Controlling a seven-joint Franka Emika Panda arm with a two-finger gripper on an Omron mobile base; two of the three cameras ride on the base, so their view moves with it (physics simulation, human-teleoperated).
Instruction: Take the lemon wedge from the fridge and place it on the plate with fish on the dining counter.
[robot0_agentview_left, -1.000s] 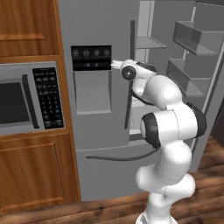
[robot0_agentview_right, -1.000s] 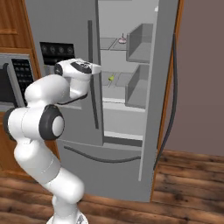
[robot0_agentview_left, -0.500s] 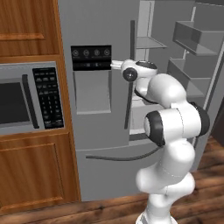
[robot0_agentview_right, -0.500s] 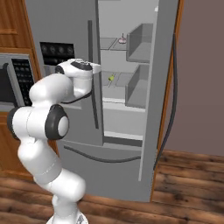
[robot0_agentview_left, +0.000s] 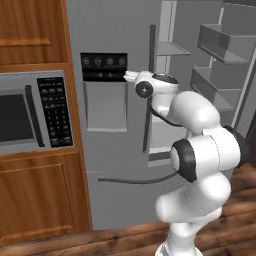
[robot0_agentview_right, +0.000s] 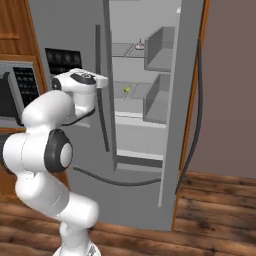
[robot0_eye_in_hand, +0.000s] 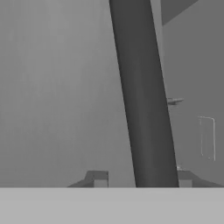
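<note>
Lemon wedge (robot0_agentview_right: 127, 89) sat on a middle shelf (robot0_agentview_right: 135, 93) inside the open fridge (robot0_agentview_right: 150, 60), below the pinkish item (robot0_agentview_right: 140, 46). From it, our end effector (robot0_eye_in_hand: 142, 180) lay outside, beside the dark bar handle (robot0_eye_in_hand: 142, 96), fingers spread either side, gripping nothing. We judged wedge rightward and deeper.

The white arm rises folded, elbow bent, wrist level at chest height; the gripper (robot0_eye_in_hand: 142, 180) points forward, its fingertips (robot0_eye_in_hand: 99, 179) spread wide apart on either side of a dark bar.
</note>
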